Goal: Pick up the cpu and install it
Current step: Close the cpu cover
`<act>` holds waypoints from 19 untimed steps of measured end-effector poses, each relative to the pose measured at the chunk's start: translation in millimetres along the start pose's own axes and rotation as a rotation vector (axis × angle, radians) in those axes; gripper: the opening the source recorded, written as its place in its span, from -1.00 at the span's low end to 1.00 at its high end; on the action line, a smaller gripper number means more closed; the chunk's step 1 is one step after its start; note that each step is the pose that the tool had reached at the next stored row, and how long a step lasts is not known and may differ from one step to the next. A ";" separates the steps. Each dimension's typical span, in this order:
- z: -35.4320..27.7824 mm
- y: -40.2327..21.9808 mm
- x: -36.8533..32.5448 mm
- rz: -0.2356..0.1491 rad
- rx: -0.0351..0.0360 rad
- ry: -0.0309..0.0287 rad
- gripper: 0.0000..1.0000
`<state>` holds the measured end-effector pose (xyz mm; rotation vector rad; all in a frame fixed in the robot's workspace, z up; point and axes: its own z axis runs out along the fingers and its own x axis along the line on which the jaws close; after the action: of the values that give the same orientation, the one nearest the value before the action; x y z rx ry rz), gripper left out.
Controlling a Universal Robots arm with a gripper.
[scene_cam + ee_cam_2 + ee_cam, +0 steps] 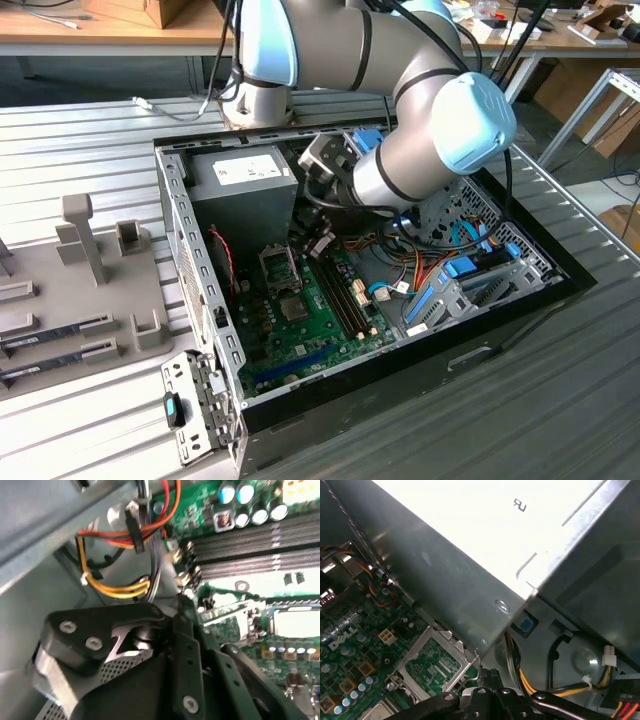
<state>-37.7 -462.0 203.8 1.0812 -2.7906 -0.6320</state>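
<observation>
The pincer (318, 243) hangs inside the computer case (560, 275), just beside the grey power supply (245, 190) and above the green board (330, 310). It is closed. The cpu (293, 307) appears to lie apart from it, flat in the board's open socket, pale and square in the second wrist view (295, 622).

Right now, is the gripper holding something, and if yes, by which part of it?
No, it is holding nothing. The gripper is inside the computer case, above the green motherboard; its fingertips are shut with nothing between them.
</observation>
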 end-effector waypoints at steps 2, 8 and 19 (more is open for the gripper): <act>0.4 -0.1 0.1 0.000 -0.0001 0.0000 -0.79; 4.1 -1.9 0.7 0.000 -0.0004 -0.0002 -0.79; 4.2 -3.3 1.3 -0.001 -0.0027 -0.0023 -0.79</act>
<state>-37.6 -463.5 198.6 1.0817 -2.7906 -0.6373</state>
